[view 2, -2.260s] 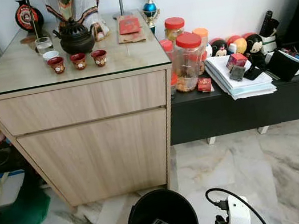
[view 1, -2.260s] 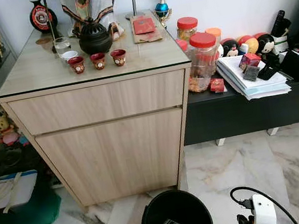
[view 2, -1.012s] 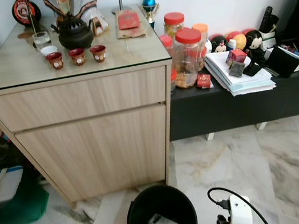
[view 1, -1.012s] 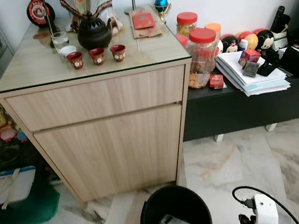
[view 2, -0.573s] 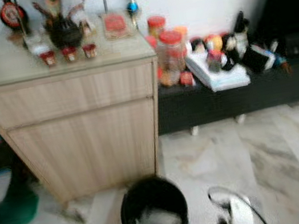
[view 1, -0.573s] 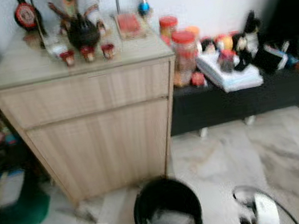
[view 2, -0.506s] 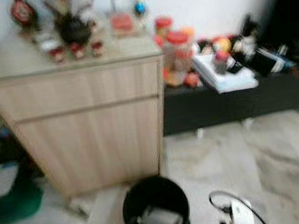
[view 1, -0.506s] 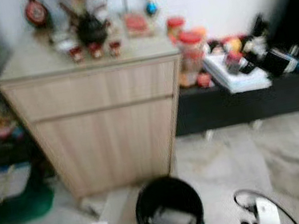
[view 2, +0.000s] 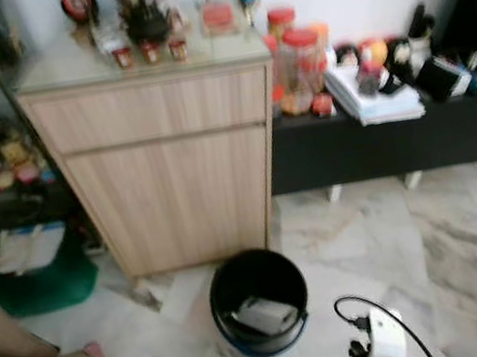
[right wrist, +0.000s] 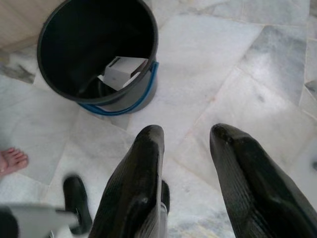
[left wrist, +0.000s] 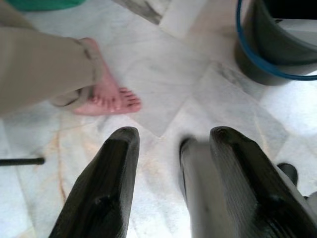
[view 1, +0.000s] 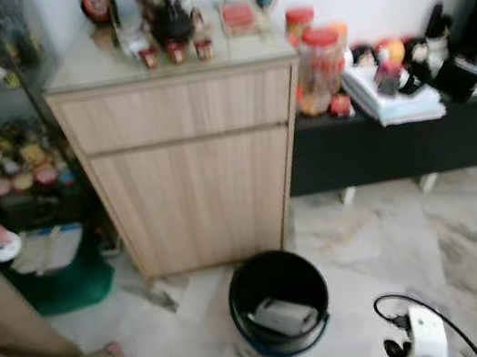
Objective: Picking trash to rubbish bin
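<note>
A black bin stands on the marble floor, just in front of a wooden cabinet. The bin has a blue handle hanging just below its rim. Inside it lies a white box, the trash, down at the bottom of the bin. The box lies tilted.

The left hand hangs low over the floor. Its two black fingers are spread apart and hold nothing. The bin is near it, off to one side. A person's bare foot rests on the floor close by, with a tan trouser leg above it.

The right hand also hangs low over the floor, near the bin. Its fingers are spread apart too, and hold nothing.

On top of the cabinet, near the front edge, stand three small red cups in a row. Behind them is a dark pot.

To the right of the cabinet is a low black shelf. At its left end stand clear jars with red lids, with something brown inside. A pile of white papers lies further along it.

To the left of the cabinet a green bag sits on the floor.
</note>
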### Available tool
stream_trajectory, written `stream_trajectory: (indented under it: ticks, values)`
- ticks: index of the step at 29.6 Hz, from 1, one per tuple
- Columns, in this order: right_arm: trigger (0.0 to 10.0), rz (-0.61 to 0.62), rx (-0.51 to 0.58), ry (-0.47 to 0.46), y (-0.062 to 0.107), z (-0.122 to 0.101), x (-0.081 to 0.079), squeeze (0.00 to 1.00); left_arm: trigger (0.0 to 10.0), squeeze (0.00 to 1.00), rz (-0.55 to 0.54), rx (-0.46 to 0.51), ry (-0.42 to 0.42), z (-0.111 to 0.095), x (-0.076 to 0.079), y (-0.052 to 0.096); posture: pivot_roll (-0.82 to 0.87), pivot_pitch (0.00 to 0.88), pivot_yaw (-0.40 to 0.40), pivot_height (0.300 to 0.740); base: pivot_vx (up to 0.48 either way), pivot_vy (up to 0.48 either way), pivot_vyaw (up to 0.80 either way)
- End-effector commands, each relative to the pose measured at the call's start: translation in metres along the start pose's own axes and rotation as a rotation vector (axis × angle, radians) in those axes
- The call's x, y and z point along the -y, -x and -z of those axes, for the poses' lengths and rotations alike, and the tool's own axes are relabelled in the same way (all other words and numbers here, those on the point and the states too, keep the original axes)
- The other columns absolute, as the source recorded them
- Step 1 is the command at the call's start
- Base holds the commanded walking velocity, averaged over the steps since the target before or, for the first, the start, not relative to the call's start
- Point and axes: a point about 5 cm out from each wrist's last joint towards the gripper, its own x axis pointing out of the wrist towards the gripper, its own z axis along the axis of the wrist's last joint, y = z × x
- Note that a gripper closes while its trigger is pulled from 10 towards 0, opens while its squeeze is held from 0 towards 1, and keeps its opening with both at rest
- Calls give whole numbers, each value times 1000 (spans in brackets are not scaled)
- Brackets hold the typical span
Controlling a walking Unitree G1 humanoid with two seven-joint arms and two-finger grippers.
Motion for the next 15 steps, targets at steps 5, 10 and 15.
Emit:
stream_trajectory:
  ticks: [5,10,15]
  values:
    - [10000,-6,3,-9,0,0,-2,0,10000,0,0,-13,-7,3,-1,1,-37,15,-97,740,-267,0,0]
    - [10000,-8,5,-10,0,-1,-2,0,10000,0,1,-13,-7,3,-1,1,-37,15,-97,740,-258,0,0]
    - [10000,-9,7,-10,-1,-1,-2,0,10000,0,2,-12,-6,2,-1,0,-38,14,-97,740,-250,0,0]
